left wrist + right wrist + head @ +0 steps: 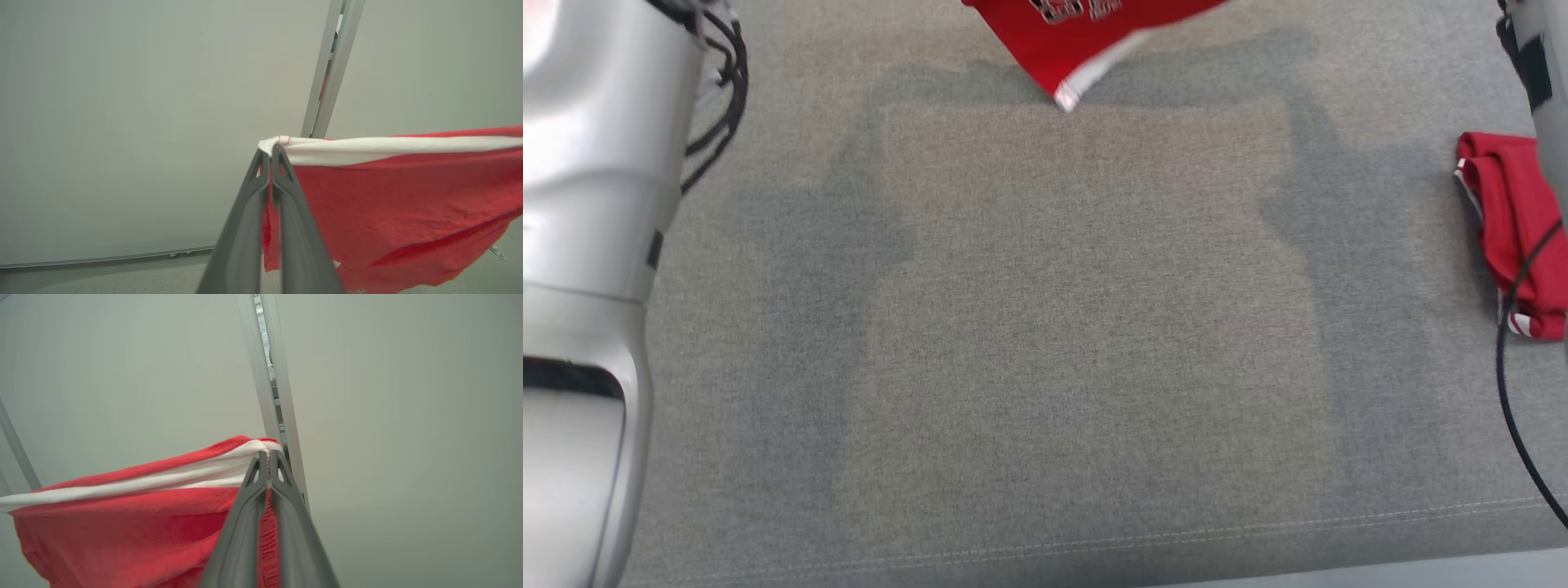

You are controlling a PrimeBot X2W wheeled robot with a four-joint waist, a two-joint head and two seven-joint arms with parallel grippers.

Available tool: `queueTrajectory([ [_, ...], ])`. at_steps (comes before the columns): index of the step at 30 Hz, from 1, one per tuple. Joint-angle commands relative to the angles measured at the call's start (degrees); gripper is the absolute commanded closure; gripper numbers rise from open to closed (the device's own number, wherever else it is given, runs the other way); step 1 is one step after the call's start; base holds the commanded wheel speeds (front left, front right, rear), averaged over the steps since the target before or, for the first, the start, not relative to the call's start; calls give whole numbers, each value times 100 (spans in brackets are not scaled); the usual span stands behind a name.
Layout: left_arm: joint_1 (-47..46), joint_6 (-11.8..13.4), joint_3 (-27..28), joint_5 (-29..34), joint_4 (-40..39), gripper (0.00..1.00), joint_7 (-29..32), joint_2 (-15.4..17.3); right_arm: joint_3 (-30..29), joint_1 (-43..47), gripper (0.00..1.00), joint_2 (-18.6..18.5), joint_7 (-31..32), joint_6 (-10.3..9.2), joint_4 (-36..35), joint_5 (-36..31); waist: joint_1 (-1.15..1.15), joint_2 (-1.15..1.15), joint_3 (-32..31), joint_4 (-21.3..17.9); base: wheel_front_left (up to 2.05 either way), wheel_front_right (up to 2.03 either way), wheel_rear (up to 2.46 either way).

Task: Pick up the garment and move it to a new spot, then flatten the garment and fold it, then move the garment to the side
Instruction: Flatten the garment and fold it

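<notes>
The garment [1068,41] is red with a white edge band and dark lettering. It hangs in the air over the far side of the grey table [1078,343], and its lowest corner dangles just above the cloth. My left gripper [270,149] is shut on one end of the white band of the garment [400,204]. My right gripper [269,454] is shut on the other end of the garment [130,531], so the band runs taut between the two. Both wrist views face a pale wall.
A second red garment [1515,233] lies folded at the table's right edge, with a black cable [1511,359] crossing it. My pale left forearm [588,245] stands along the left side. A metal post [333,65] rises at the wall. The table's front seam [1094,543] runs near me.
</notes>
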Motion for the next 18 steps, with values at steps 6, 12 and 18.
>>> queueTrajectory([
  [6, -701, -78, 49, 109, 850, 100, -511, -52, -83, -741, 100, 204, -486, -11, 702, 52, -1, 0, 437, 94, 0, 0, 0],
  [12, -1074, -260, -21, 222, 1370, 100, -1216, -231, 80, -996, 100, 354, -627, -10, 1052, 170, -1, 0, 959, 180, 0, 0, 0],
  [18, -812, -612, 20, 56, 1631, 100, -1786, -460, 671, -475, 100, 166, -651, -7, 574, 588, -1, 0, 1287, 286, 0, 0, 0],
])
